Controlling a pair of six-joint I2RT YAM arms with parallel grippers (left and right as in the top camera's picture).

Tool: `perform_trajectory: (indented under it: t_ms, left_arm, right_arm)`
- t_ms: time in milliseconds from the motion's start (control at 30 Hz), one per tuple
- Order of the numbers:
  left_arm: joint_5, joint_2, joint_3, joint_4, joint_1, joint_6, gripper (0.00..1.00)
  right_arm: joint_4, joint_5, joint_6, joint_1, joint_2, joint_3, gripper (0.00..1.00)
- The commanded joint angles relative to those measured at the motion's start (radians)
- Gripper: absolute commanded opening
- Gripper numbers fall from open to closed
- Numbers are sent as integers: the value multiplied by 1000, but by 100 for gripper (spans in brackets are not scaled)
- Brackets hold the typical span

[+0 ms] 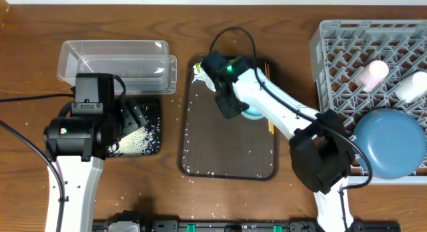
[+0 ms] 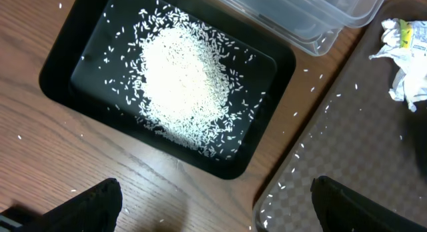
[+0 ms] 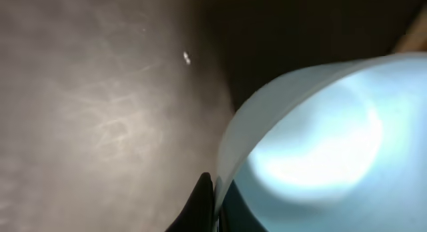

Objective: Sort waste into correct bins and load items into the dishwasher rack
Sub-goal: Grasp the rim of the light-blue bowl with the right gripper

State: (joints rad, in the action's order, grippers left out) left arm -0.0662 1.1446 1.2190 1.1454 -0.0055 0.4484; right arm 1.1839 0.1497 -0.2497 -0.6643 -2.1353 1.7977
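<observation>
**A:** How did the right arm (image 1: 287, 115) lie?

**B:** It stretched from the table's near edge on a slant toward the far edge, with its wrist bent down over the far right part of the brown serving tray (image 1: 227, 152). The left arm (image 1: 77, 135) stood near the left edge, its head hanging over the shallow black tray (image 2: 60, 75).

**A:** What were the surfaces like?

**B:** The serving tray was a matt, finely checkered rectangle with rounded corners, flecked with grains. Loose white rice (image 2: 180, 79) made a round heap in the glossy black tray. Just beyond it sat the clear plastic tub (image 1: 113, 59). A crumpled white tissue (image 2: 408, 82) lay at the serving tray's far left corner. The light-grey lattice dishwasher rack (image 1: 333, 52) at the right edge held a round blue dish (image 1: 390, 142), a pink cup (image 1: 372, 73) and a white cup (image 1: 412, 87).

**A:** And the fingers?

**B:** The right fingers (image 3: 202, 195) were pinched closed on the thin smooth rim of the small light-blue bowl (image 3: 320, 139), which was over the serving tray. The left fingers (image 2: 93, 204) were spread wide and held nothing.
</observation>
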Motion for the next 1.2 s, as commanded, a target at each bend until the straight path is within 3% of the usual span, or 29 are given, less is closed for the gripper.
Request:
perform_trajectory:
  t_ms: [0,100,167,300,433,567,767,867,1067,1167]
  left_arm:
    - [-6,0,8,2,5,-2,93]
    - [-6,0,8,2,5,-2,93]
    - [-6,0,8,2,5,-2,93]
    - [-6,0,8,2,5,-2,93]
    - [-6,0,8,2,5,-2,93]
    - [-6,0,8,2,5,-2,93]
    - [-6,0,8,2,5,-2,93]
    - [-6,0,8,2,5,-2,93]
    - [-6,0,8,2,5,-2,93]
    - [-6,0,8,2,5,-2,93]
  right_arm:
    - [71,15,-19,53,74,175,13]
    - [159,14,-19,136,109,333,17]
    - [199,14,-13,215,137,417,1]
    - [226,-87,48,412,201,483,1]
    - [237,-424,155,633,240,483,2]
    - [306,-787,351,752,237,465,17]
    - [316,-809,494,685,237,340,43]
    - [239,-741,489,585,236,220,45]
    - [-22,-491,299,372,235,-57,44]
    - [-140,-404,269,267,235,-171,54]
